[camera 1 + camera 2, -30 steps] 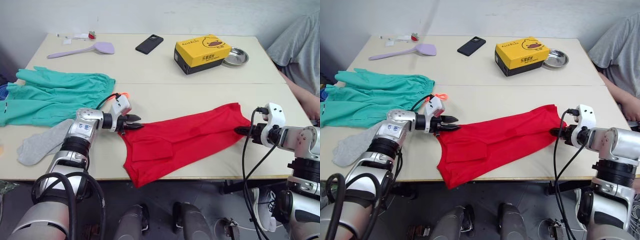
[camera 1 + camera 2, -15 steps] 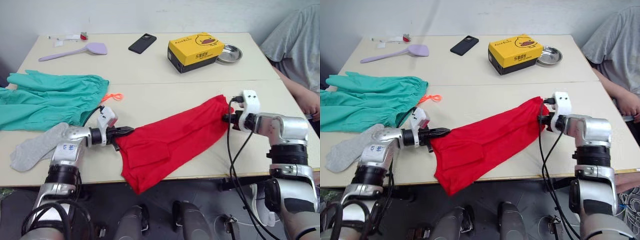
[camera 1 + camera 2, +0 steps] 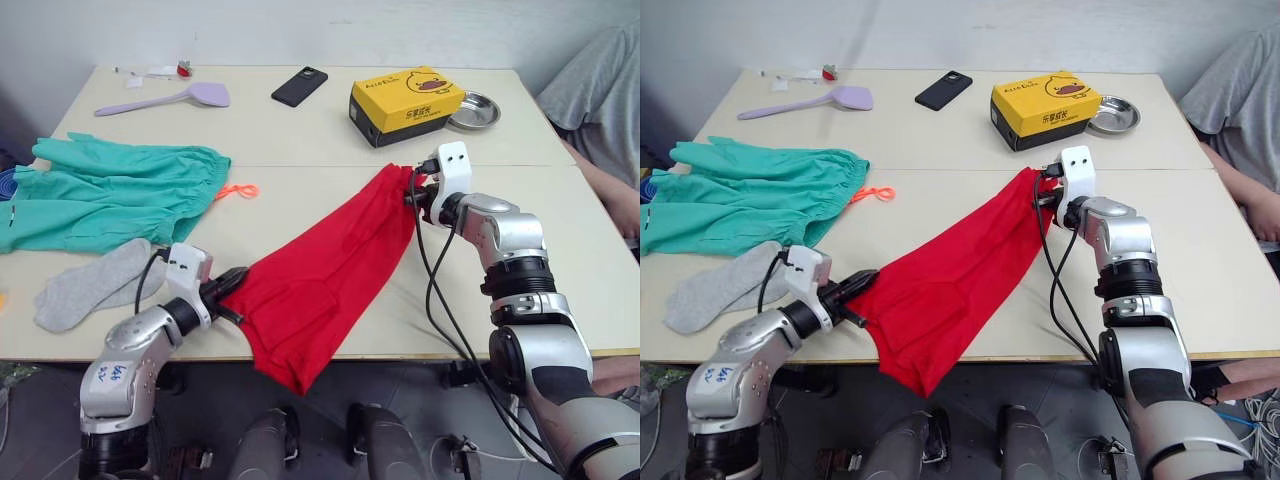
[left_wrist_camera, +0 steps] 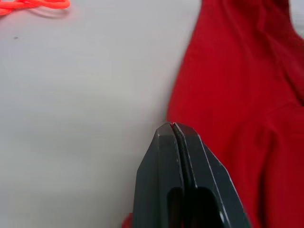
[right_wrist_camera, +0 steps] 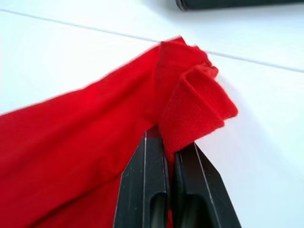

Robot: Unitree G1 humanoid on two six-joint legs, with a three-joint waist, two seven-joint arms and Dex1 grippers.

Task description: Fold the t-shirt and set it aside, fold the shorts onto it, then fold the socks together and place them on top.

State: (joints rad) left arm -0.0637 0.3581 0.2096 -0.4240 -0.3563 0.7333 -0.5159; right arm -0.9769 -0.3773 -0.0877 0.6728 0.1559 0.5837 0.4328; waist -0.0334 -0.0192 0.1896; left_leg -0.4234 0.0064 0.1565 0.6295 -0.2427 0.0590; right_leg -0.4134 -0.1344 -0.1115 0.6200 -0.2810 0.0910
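Counter (image 3: pixel 300 150) carries shirt (image 3: pixel 330 260); wrist views show both jaws clamped on its edges, right gripper (image 5: pixel 168 142), left gripper (image 4: pixel 175 128); orange drawstring (image 4: pixel 33 4) lies beyond left jaws.

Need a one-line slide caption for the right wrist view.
Right gripper shut on a bunched corner of the red t-shirt, held just over the pale table.

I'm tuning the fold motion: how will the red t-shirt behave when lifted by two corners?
Probably floppy: the t-shirt sags in creases between the left gripper and right gripper, and its lower edge droops over the table front. Likely light, since thin pinches hold it. The pinched hem bunches up, so it may slip.
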